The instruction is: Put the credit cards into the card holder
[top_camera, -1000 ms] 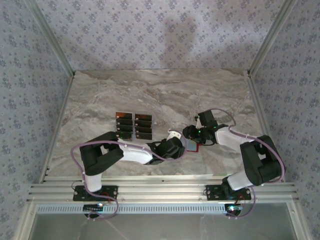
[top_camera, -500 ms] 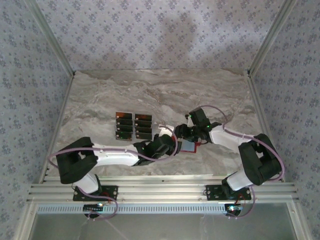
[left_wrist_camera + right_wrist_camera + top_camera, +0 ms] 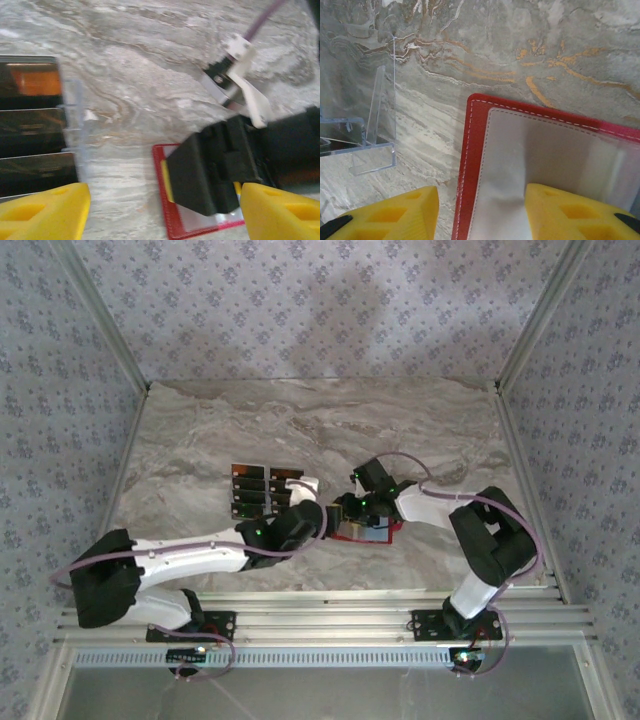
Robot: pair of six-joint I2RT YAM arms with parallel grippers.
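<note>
— Which step are we on?
— Fetching a card. My left gripper (image 3: 162, 205) hangs released and empty between the credit cards (image 3: 30, 125) in their clear stand (image 3: 75, 125) and the card holder (image 3: 545, 150), which lies open on the table.
— And the right gripper (image 3: 480, 205)?
— It straddles the holder's edge; whether it grips, I cannot tell. Next I must line up on one card. A second ago my left was at the holder, jaws narrower.

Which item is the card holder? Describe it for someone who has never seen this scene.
On the marble-patterned table, look just right of the two columns of black cards. The card holder lies open and flat there: the only red thing, with a pale shiny lining.
</note>
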